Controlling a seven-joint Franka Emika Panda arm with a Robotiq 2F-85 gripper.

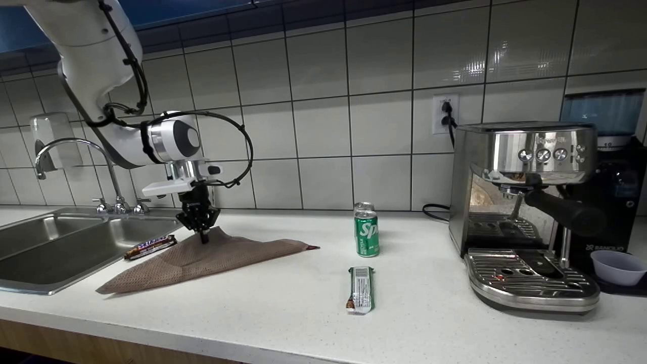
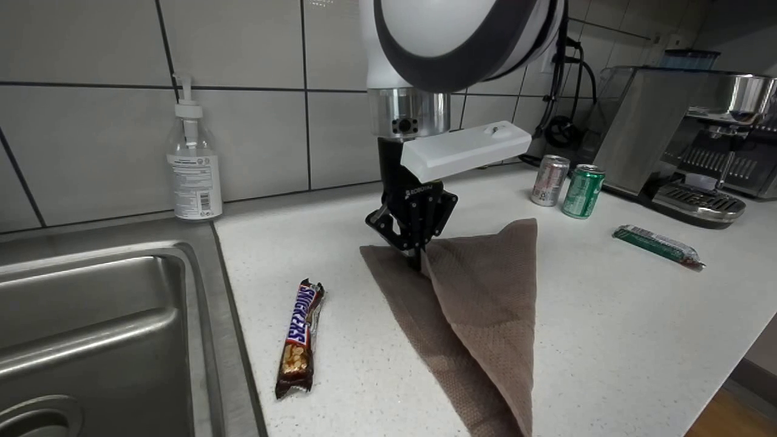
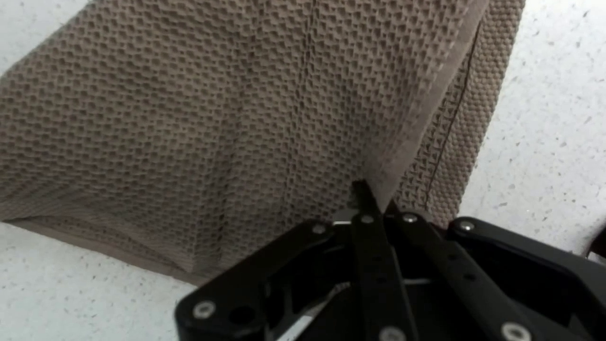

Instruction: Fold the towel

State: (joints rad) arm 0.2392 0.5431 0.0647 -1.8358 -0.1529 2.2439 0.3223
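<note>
Jaws pressed together, the gripper (image 2: pixel 415 262) pinches a slim edge of the towel (image 2: pixel 488 297), probably to guide its upper layer over the lower. On the broad countertop (image 1: pixel 429 323), the towel lies part-doubled between the sink (image 2: pixel 221 340) and the green can (image 1: pixel 367 236); the Snickers bar (image 2: pixel 300 340) lies just off it, presumably to spare the fold.

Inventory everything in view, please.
Towel: 1, brown, counter
Unidentified tip: 1, reddish, by towel
Sink: 1, grey, counter
Faucet: 1, chrome, behind sink
Pump bottle: 1, clear, behind sink
Snickers: 1, brown, beside sink
Cans: 2, green and silver, counter
Wrapped bar: 1, green, near cans
Dispenser: 1, white, wall
Outlet: 1, white, wall
Coffee machine: 1, silver, counter
Grinder: 1, black, beside coffee machine
Cup: 1, lilac, by grinder
Arm: 1, white, above counter
Claw: 1, black, shut on towel
</note>
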